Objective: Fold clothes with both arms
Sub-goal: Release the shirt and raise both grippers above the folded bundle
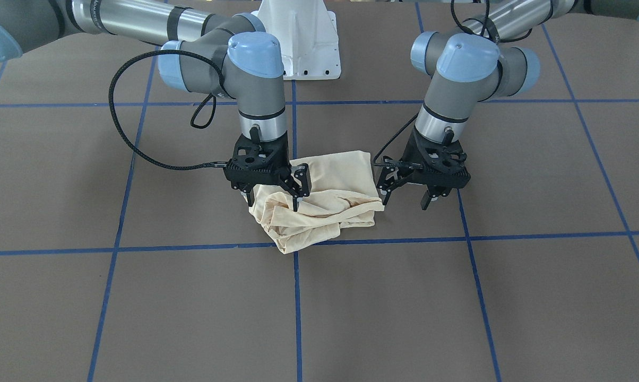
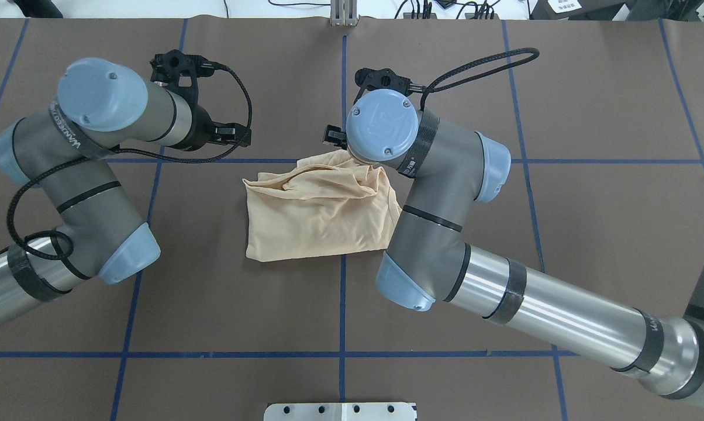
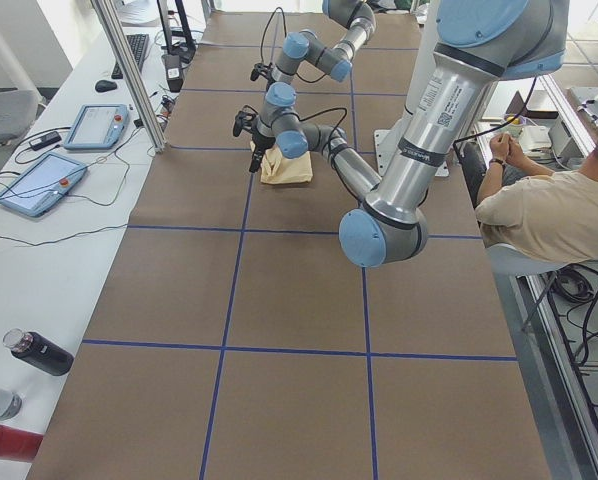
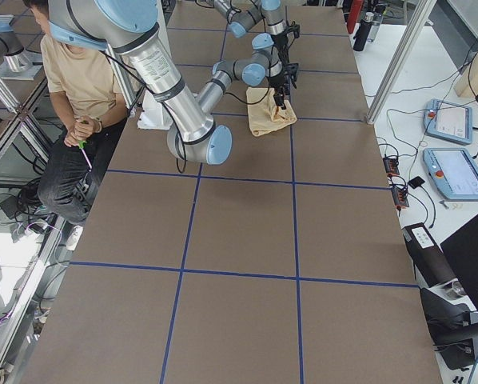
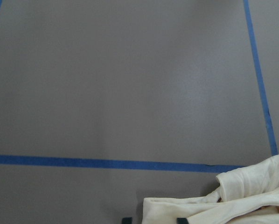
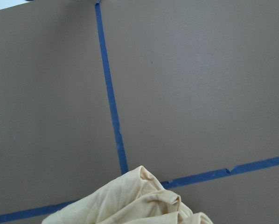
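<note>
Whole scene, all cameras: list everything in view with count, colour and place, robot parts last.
T-shirt: one, cream-yellow, bunched mid-table on a blue tape crossing.
Table: one, brown, with a blue tape grid.
Pedestal base: one, white, at the robot's edge of the table.
Bench: one, white, along the table's far side.
Pendant screens: two, pale blue, on the bench.
Bottles: three, black, clear and red, on the bench.
Person: one, beige shirt, seated behind the robot.
Left arm, right arm: two, grey-silver, blue caps.
Left end effector: black, open, at the shirt's edge.
Right end effector: black, open, over the shirt.
</note>
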Controlling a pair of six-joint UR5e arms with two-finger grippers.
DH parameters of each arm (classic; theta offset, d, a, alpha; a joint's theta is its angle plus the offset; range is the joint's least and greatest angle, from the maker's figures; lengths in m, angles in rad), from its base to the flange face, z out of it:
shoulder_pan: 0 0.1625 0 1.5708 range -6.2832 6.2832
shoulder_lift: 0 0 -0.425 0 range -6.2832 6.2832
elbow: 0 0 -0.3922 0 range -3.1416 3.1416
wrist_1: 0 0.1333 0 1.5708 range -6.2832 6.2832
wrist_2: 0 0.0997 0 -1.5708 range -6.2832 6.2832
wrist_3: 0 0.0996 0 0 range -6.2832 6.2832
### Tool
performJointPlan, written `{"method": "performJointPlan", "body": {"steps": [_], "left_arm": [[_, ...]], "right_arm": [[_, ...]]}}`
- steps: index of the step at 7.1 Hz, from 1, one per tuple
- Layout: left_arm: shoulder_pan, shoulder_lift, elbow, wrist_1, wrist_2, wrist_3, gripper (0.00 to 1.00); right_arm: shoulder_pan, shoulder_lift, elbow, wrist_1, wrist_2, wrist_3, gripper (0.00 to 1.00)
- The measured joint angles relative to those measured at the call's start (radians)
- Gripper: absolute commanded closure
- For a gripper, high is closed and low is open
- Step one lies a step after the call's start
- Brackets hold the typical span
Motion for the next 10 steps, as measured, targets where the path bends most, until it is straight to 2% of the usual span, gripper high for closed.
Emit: {"method": "performJointPlan", "body": {"steps": [2,4,8,10], "left_arm": [[-0.01,0.002,-0.002,-0.001,-0.01,0.026,0.0],[-0.011,0.003,-0.002,-0.001,-0.011,0.027,0.0],[-0.012,0.004,-0.004,-0.001,-0.011,0.023,0.0],[-0.012,0.004,-0.004,-0.001,-0.011,0.022,0.0]], "right_arm": [[-0.075,-0.003,-0.004,0.0,-0.069,0.002,0.76],[-0.106,-0.009,-0.011,0.0,-0.089,-0.01,1.0],[-0.066,-0.01,-0.026,-0.001,-0.118,-0.118,1.0],[-0.023,0.002,-0.086,0.018,-0.119,-0.166,1.0]]}}
